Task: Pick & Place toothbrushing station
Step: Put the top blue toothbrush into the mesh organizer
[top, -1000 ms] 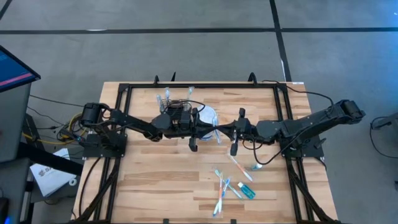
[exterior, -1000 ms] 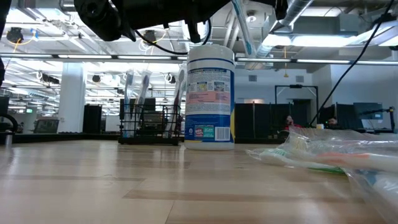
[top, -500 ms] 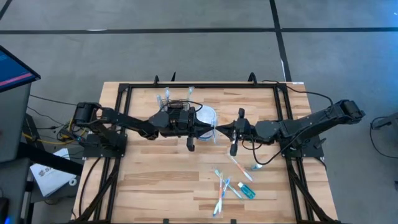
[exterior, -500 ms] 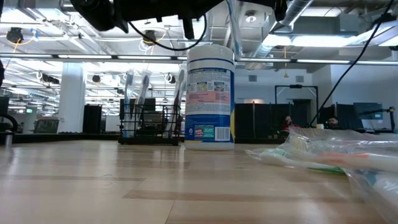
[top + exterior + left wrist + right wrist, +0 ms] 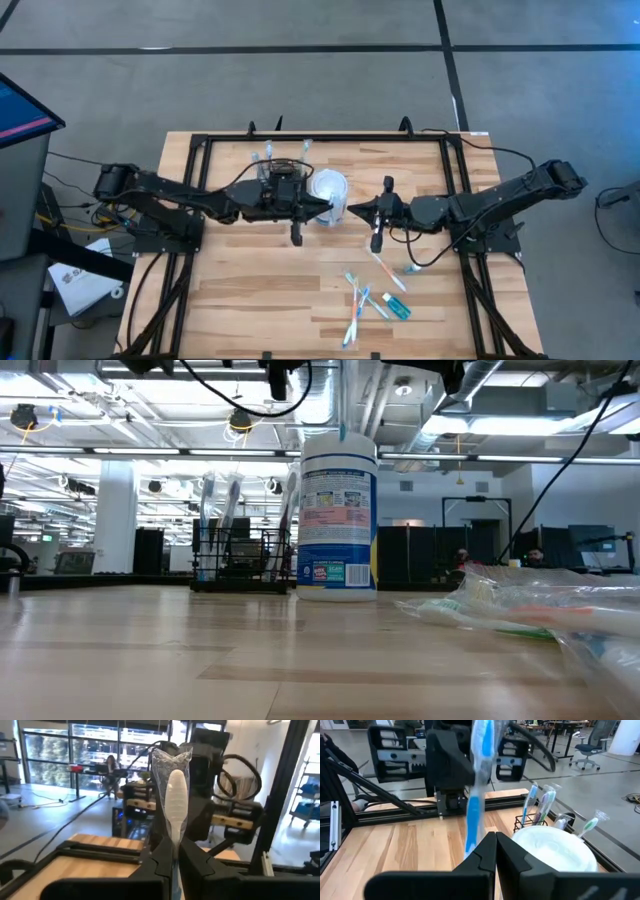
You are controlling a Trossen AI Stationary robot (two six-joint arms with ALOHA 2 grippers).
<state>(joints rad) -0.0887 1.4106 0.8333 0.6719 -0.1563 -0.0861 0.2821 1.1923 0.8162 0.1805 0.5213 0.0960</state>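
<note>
A plastic-wrapped toothbrush (image 5: 176,800) with a white head and a blue handle (image 5: 476,785) stands upright in the air above the table's middle. My left gripper (image 5: 175,851) is shut on it. It shows in the high view over the white tub (image 5: 328,187). My right gripper (image 5: 495,840) is shut with nothing between its fingers. It points at the brush from the table's right side (image 5: 354,209), a short way off. The toothbrushing station (image 5: 280,165), a black wire rack (image 5: 240,555) with brushes standing in it, rests on the table left of the tub. My left gripper pinches the toothbrush's handle just below the head (image 5: 175,841), wrapper and all, between its two fingers. The fingers come level from the table's left and lie across the brush. The brush is lifted clear and stands head up. Its blue lower end (image 5: 342,432) hangs above the tub's lid.
Several loose toothbrushes and a toothpaste tube (image 5: 372,295) lie on the table's near right, and they show as wrapped packets in the low view (image 5: 520,605). A black rail frame (image 5: 330,138) runs around the work area.
My left gripper has drawn back toward the table's left edge, carrying the toothbrush away from my right gripper. In the low view the brush has moved left until its lower tip shows above the tub.
</note>
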